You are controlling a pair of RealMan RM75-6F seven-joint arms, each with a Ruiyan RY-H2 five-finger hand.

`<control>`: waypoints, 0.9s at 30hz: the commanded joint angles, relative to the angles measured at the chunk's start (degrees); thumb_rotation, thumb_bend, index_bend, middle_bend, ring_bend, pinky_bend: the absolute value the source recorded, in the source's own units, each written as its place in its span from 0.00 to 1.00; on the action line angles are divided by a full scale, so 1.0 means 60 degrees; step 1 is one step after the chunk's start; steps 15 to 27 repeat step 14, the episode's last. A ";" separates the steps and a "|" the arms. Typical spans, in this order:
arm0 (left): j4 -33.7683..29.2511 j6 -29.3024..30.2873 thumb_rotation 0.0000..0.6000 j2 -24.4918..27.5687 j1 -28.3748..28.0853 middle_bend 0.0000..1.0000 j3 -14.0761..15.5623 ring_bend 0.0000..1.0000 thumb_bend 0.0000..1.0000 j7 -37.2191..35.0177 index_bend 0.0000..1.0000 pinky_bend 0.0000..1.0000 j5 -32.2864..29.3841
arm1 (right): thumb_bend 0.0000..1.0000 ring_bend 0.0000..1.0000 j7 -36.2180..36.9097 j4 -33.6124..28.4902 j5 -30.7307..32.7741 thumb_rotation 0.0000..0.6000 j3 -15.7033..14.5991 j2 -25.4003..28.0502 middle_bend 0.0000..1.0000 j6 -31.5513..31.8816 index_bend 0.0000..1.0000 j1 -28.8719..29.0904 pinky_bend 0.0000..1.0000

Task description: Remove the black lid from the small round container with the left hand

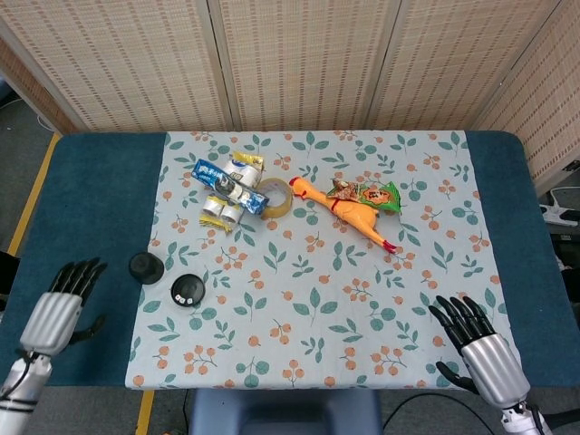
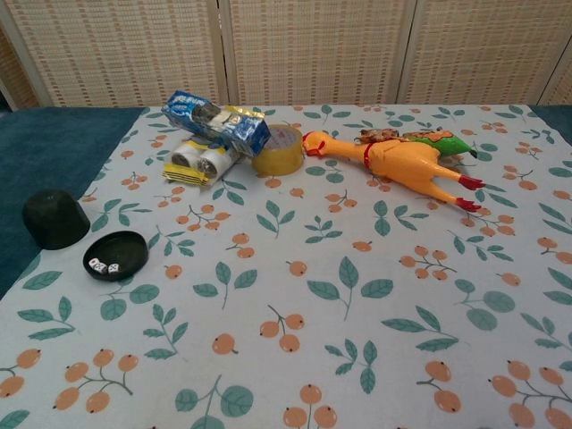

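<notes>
So the lid (image 1: 145, 267) is already off and sitting on the blue bench just left of the little round container (image 1: 188, 290), close beside it but not touching as far as I can tell. The container is open on the edge of the flowery cloth (image 1: 362, 290), and in the chest view you can see what look like small dice inside it.

The left hand (image 1: 54, 313) is well off to the left of the container, fingers spread, holding nothing. The right hand (image 1: 480, 353) is way over on the far side from the container, also spread and empty.

To me the job looks basically done, so the risks from here are mostly about messing it up:

- If the left hand swings in toward the container, it could clip the lid and shove it into the container (they're near enough that one nudge would do it).
- A bump on the open container could tip it and scatter whatever's inside across the cloth.
- The lid is domed and sits on the bare bench near the cloth edge, so a knock might send it rolling, I'd guess.

The stuff beyond the container (snack packs, tape roll, rubber chicken) is well clear.
</notes>
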 commanded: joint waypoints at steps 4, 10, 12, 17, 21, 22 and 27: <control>-0.0338 0.0606 1.00 0.0407 0.0871 0.00 0.0571 0.00 0.35 -0.0072 0.00 0.04 0.0923 | 0.13 0.00 -0.0283 0.0021 -0.0125 1.00 -0.0016 -0.0225 0.00 0.0144 0.00 -0.0149 0.00; -0.0083 0.0546 1.00 0.0466 0.0913 0.00 0.0345 0.00 0.35 -0.0270 0.00 0.04 0.1010 | 0.13 0.00 -0.0509 0.0038 -0.0070 1.00 -0.0016 -0.0357 0.00 0.0149 0.00 -0.0253 0.00; -0.0048 0.0471 1.00 0.0436 0.0919 0.00 0.0296 0.00 0.35 -0.0224 0.00 0.04 0.1010 | 0.13 0.00 -0.0502 0.0018 -0.0098 1.00 -0.0045 -0.0363 0.00 0.0128 0.00 -0.0255 0.00; -0.0001 0.0377 1.00 0.0381 0.0927 0.00 0.0219 0.00 0.35 -0.0106 0.00 0.04 0.0959 | 0.13 0.00 -0.0496 0.0014 -0.0094 1.00 -0.0038 -0.0347 0.00 0.0146 0.00 -0.0267 0.00; -0.0001 0.0377 1.00 0.0381 0.0927 0.00 0.0219 0.00 0.35 -0.0106 0.00 0.04 0.0959 | 0.13 0.00 -0.0496 0.0014 -0.0094 1.00 -0.0038 -0.0347 0.00 0.0146 0.00 -0.0267 0.00; -0.0001 0.0377 1.00 0.0381 0.0927 0.00 0.0219 0.00 0.35 -0.0106 0.00 0.04 0.0959 | 0.13 0.00 -0.0496 0.0014 -0.0094 1.00 -0.0038 -0.0347 0.00 0.0146 0.00 -0.0267 0.00; -0.0001 0.0377 1.00 0.0381 0.0927 0.00 0.0219 0.00 0.35 -0.0106 0.00 0.04 0.0959 | 0.13 0.00 -0.0496 0.0014 -0.0094 1.00 -0.0038 -0.0347 0.00 0.0146 0.00 -0.0267 0.00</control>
